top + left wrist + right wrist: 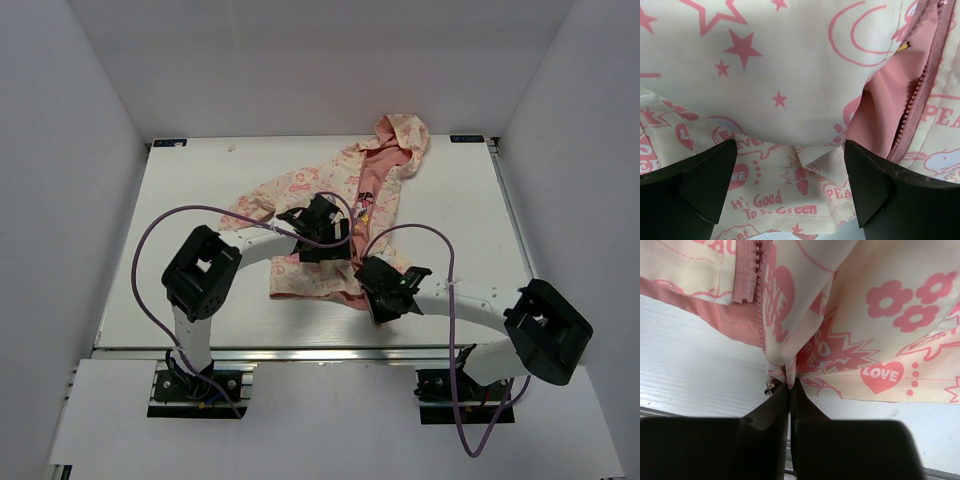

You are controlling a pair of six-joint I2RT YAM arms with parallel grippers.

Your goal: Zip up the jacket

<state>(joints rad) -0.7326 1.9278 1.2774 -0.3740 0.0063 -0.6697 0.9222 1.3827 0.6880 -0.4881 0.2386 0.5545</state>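
Note:
The jacket (pixel 335 215), cream with a pink print, lies open on the table, with its hood (pixel 402 137) at the far right and its salmon lining showing. My left gripper (pixel 322 222) is over the jacket's middle. In the left wrist view it (pixel 790 185) is open, with its fingers (pixel 705 185) wide apart over a fold of cream fabric and the pink zipper teeth (pixel 912 105) to their right. My right gripper (pixel 372 288) is at the near hem. In the right wrist view it (pixel 790 385) is shut on the jacket's bottom corner beside the zipper strip (pixel 759 295). A small metal zipper part (pixel 769 387) shows at the fingertips.
The white table (pixel 180 230) is walled in by white panels on three sides. Purple cables (pixel 150 250) loop over both arms. The table's near edge and a metal rail (pixel 300 352) lie close to the right gripper.

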